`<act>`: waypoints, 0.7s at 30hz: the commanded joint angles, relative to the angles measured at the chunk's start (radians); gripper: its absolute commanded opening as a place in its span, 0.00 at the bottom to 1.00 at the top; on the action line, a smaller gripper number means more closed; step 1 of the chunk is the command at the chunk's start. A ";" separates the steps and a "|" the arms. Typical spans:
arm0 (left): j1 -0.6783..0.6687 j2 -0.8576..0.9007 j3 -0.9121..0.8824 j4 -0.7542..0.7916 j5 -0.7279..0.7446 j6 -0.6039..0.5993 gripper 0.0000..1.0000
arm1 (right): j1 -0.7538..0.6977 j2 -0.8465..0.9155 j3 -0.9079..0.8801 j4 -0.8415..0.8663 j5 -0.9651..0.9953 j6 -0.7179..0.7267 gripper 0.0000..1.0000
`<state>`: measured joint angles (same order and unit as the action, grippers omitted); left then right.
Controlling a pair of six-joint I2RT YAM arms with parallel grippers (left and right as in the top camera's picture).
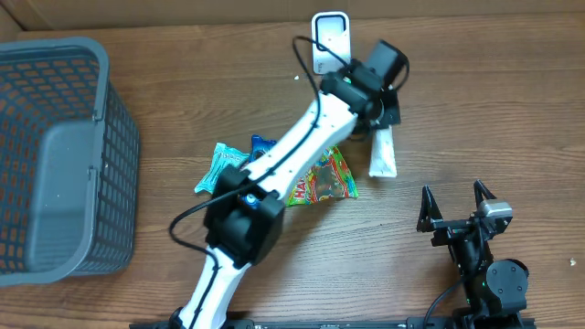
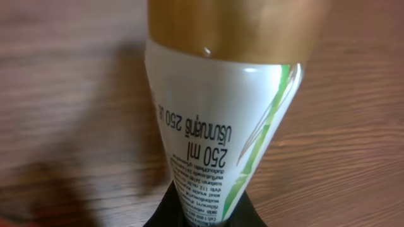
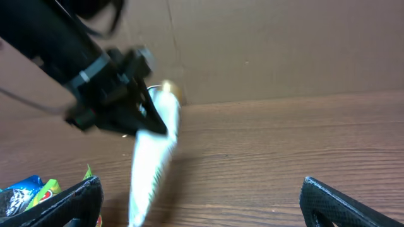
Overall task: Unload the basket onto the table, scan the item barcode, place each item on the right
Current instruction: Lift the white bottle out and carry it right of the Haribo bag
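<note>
Tube (image 1: 384, 155): white, gold cap, printed "250 ml"; it sits in the left arm's grip, near the white device (image 1: 329, 41) at the far edge of the table (image 1: 494, 100), which is probably the scanner.
Left gripper (image 1: 384, 119): fingers clamped on the tube's narrow end.
Right gripper (image 1: 454, 206): fingers spread wide, holding nothing, well apart from the tube.
Done: 1 item picked and brought towards the device.
Barcode: not visible in any of the 3 views; whether it faces the device I cannot tell.
Left: likely turning the tube's code to the device's window, then dealing with the tube.
Others waiting: snack packets (image 1: 320, 178) lie under the left arm; the grey basket (image 1: 55, 155) stands at the left.
</note>
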<state>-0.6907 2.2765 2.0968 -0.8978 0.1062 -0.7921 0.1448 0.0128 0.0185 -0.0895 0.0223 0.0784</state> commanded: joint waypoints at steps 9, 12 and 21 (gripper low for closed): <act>-0.032 0.059 0.011 0.020 0.056 -0.024 0.33 | 0.004 -0.010 -0.011 0.008 -0.006 -0.001 1.00; -0.032 0.059 0.011 0.019 0.066 0.039 0.65 | 0.004 -0.010 -0.011 0.008 -0.006 -0.001 1.00; -0.019 0.008 0.079 0.004 0.064 0.174 0.68 | 0.004 -0.010 -0.011 0.008 -0.006 -0.001 1.00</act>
<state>-0.7139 2.3558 2.1048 -0.8841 0.1726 -0.7258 0.1448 0.0128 0.0185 -0.0895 0.0223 0.0784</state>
